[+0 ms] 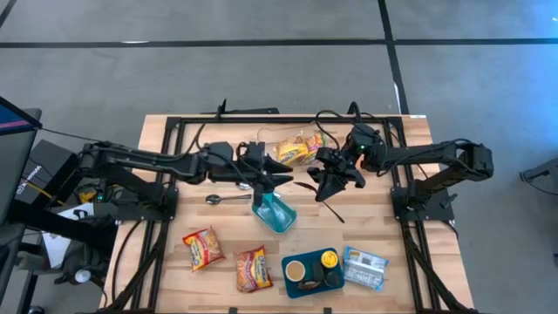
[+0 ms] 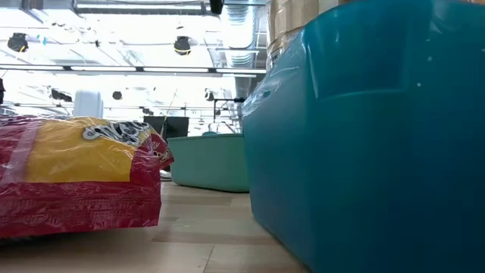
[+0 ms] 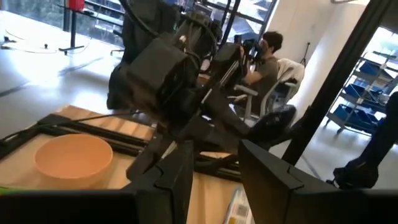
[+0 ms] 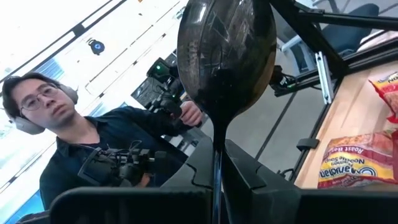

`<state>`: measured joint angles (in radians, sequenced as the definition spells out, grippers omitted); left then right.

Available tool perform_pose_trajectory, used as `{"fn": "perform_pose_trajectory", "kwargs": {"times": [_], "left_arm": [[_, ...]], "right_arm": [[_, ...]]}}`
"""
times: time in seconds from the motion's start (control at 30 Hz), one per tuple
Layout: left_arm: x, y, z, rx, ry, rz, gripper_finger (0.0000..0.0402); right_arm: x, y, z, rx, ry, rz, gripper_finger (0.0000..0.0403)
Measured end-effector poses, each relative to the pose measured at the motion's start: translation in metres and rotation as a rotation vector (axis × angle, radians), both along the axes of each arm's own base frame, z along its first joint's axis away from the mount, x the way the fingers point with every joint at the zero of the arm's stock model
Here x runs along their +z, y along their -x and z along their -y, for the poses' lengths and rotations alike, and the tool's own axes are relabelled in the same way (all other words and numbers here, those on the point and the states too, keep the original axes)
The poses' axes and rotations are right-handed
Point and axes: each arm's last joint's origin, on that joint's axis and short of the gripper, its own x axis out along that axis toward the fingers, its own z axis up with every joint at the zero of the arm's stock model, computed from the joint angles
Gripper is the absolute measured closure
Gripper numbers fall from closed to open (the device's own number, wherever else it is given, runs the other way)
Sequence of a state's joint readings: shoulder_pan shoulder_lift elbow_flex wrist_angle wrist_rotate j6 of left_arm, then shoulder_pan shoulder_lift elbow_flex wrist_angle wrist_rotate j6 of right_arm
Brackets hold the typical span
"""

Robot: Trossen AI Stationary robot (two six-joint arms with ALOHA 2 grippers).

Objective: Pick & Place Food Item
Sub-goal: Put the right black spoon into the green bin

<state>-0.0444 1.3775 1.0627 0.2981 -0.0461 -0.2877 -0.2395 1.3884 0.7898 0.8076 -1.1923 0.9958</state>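
Observation:
My right gripper point(image 1: 331, 185) hovers right of the table's middle, shut on a black spoon point(image 4: 227, 56). Facing it, my left gripper point(image 1: 272, 181) hangs above the far end of a teal tub point(image 1: 275, 214), which stands on the table. In the left wrist view its fingers point(image 3: 214, 165) are apart with nothing between them. Two red-and-yellow noodle packets point(image 1: 202, 248) point(image 1: 253, 269) lie flat near the front edge. A yellow food bag point(image 1: 299, 151) lies at the far middle. A pale blue packet point(image 1: 364, 268) lies at the front right. My right gripper pinches the black spoon's thin handle point(image 4: 217, 155) between its two fingers. The spoon's bowl point(image 4: 227, 56) stands clear beyond the fingertips. The handle's free end point(image 1: 338, 215) pokes out toward the near right. The spoon is lifted clear of the table.
A metal spoon point(image 1: 228, 199) lies left of the tub. A blue tray point(image 1: 301, 286) at the front holds a cup point(image 1: 296, 270) and a yellow item point(image 1: 329, 259). A tan bowl point(image 3: 73, 158) sits on the table. A black frame point(image 1: 174, 122) rims the tabletop. A person point(image 4: 74, 130) sits beyond the table.

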Motion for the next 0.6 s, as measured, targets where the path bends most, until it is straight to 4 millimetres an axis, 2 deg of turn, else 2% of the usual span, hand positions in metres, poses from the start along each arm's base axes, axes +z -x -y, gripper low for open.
{"fn": "perform_pose_trajectory", "kwargs": {"times": [0.17, 0.37, 0.6], "left_arm": [[0.0, 0.0, 0.003, -0.01, -0.009, -0.003, 0.0279], [-0.002, -0.001, 0.016, -0.051, -0.124, -0.004, 0.0279], [-0.008, -0.009, 0.02, -0.055, -0.126, 0.016, 0.0279]], "right_arm": [[0.001, 0.0, 0.0, 0.0, 0.0, 0.002, 0.0398], [0.001, 0.0, 0.0, 0.0, 0.0, 0.003, 0.0398], [0.001, 0.0, 0.0, -0.002, 0.0, 0.002, 0.0398]]}}
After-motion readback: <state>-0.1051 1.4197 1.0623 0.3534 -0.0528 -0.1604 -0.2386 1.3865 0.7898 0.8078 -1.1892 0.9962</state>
